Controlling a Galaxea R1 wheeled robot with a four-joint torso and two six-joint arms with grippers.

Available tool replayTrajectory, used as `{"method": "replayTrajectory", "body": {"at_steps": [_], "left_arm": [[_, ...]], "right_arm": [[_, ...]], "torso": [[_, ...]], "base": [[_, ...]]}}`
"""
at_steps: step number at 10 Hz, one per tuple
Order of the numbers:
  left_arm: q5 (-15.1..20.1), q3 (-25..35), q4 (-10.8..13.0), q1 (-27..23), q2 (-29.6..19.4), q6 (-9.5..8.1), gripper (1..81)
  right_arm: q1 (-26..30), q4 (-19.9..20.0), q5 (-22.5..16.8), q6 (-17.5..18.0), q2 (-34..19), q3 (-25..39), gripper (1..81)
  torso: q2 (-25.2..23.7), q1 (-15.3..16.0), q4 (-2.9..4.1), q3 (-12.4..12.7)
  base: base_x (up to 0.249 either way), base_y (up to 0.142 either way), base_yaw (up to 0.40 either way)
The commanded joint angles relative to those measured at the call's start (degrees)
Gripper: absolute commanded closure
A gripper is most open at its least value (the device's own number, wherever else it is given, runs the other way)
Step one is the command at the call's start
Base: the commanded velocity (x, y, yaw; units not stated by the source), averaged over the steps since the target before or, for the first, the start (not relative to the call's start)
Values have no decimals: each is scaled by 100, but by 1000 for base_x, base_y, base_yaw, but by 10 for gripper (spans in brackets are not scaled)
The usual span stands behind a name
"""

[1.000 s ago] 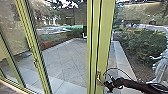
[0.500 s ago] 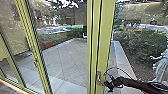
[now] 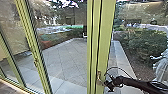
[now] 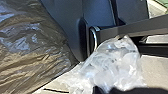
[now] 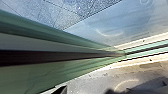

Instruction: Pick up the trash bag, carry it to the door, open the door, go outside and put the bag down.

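- While my right arm point(image 3: 140, 86) slants in from the right of the head view, my right claw point(image 3: 108, 85) is at the door point(image 3: 105, 32), beside its handle point(image 3: 99, 75) – whether it grips or touches the handle, I cannot tell.
- A thin dark cable point(image 3: 117, 67) arches over the wrist of that arm.
- My left claw point(image 4: 106, 89) is at the edge of my left wrist view; I can't make out if it is apart, together or clamped on anything.
- In that same view lie a clear bag point(image 4: 112, 65), crumpled and pale inside, and a big dark bag point(image 4: 30, 50), creased and shiny. Which one is the trash, I cannot say.
- Dark blue panels point(image 4: 67, 22) stand behind the clear bag, near a curved silvery rim point(image 4: 94, 38).
- Through the glass I see a paved yard point(image 3: 65, 55), shrubs point(image 3: 142, 42) along the right, and part of a pale statue point(image 3: 160, 68).
- Another green post point(image 3: 27, 32) leans on the left, with a small fitting point(image 3: 35, 63) on it.
- My right wrist view has a green frame point(image 5: 25, 77) meeting the sill point(image 5: 147, 47) – paving lies on its far side.
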Motion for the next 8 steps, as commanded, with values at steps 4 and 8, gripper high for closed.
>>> {"method": "replayTrajectory", "body": {"at_steps": [4,8], "left_arm": [[484,23,-57,-161,-15,26,811],[484,23,-57,-161,-24,26,811]], "right_arm": [[1292,-84,-110,113,-70,-238,10],[1344,-93,-110,113,-105,-299,10]], "torso": [[0,0,0,0],[-2,-9,0,0]], "base": [[17,0,0],[72,0,0]]}}
